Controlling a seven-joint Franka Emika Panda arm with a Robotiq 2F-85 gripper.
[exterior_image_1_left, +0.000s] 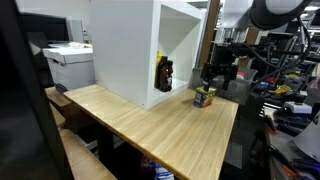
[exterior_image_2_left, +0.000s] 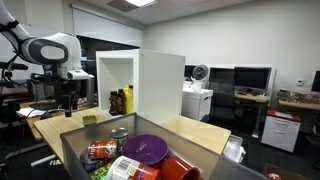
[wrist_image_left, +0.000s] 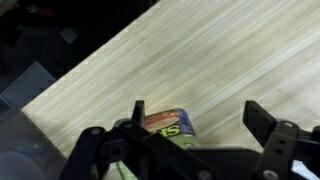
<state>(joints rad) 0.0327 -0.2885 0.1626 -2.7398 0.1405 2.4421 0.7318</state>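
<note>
A small rectangular tin can with a yellow-green label (exterior_image_1_left: 204, 97) stands upright near the far edge of the pale wooden surface (exterior_image_1_left: 150, 125). Its long axis is vertical and its lid faces the ceiling. It sits just outside the open side of a tall white box cabinet (exterior_image_1_left: 125, 50). The black pincer (exterior_image_1_left: 218, 75) hangs over it with its jaws spread wide, holding nothing.

In the wrist view the pincer's left finger is over the can (wrist_image_left: 168, 123), whose lower half is cut off by the dark fingers (wrist_image_left: 262, 122). The label shows a red band and some yellow lettering, but the blur keeps me from reading it. Inside the cabinet stands what looks like a dark brown bottle (exterior_image_1_left: 164, 74), half lost in shadow.
</note>
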